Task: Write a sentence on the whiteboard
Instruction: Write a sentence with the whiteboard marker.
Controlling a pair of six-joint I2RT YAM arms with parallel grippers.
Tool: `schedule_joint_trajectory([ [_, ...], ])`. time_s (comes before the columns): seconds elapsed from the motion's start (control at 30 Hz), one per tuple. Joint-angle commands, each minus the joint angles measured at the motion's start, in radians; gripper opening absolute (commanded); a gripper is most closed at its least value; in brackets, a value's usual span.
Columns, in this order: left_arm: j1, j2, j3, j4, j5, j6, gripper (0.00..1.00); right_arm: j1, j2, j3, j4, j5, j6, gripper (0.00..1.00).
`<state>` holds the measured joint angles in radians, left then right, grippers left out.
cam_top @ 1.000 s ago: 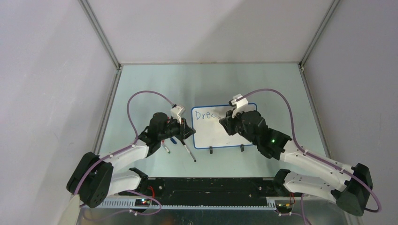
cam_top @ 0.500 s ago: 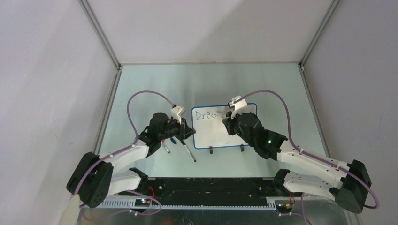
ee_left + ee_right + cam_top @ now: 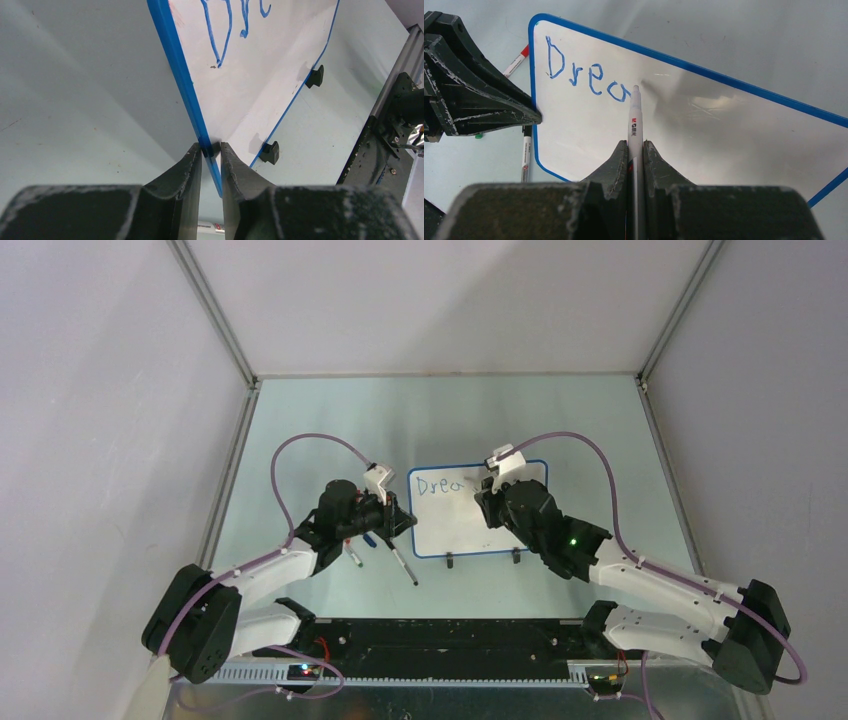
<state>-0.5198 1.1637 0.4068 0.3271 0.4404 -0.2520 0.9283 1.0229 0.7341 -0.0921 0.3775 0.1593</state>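
1. Whiteboard (image 3: 470, 530) is propped at a tilt between the two pincers in the top view, its long axis running from one to the other. The left gripper (image 3: 405, 522) is at its short edge. The right gripper (image 3: 492, 492) hangs over the far long edge, where the writing so far ends. A few spare markers (image 3: 403, 566) lie behind the left pincer.
2. In the left wrist view, the left gripper (image 3: 211, 150) is pinched on the whiteboard's blue rim (image 3: 172, 40). The board stretches straight ahead of the fingers, with its clip feet (image 3: 270, 152) off to their right.
3. In the right wrist view, the right gripper (image 3: 635, 147) is pressed on a marker (image 3: 635, 120) that points straight out from the fingers. Its tip sits at the end of "Drea" (image 3: 586, 75), seemingly touching the board. Bare board (image 3: 724, 150) for the next letter lies to the right of the tip, away from the left gripper (image 3: 531, 119). The right arm is the writing one; the likely next stroke runs along the board's long axis.
4. Against a second ago, the right forearm has shifted slightly toward the left pincer. The left arm and board sit unchanged.
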Motion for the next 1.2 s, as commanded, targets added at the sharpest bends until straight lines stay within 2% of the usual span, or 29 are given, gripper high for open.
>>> schedule_joint_trajectory([
  [0.0, -0.011, -0.02, 0.002, 0.042, 0.024, 0.026, 0.25, 0.003, 0.005, 0.004, 0.032, 0.012, -0.011, 0.0],
  [1.17, -0.012, -0.017, 0.006, 0.037, 0.022, 0.03, 0.24, -0.032, 0.045, 0.035, -0.032, 0.009, 0.01, 0.0],
])
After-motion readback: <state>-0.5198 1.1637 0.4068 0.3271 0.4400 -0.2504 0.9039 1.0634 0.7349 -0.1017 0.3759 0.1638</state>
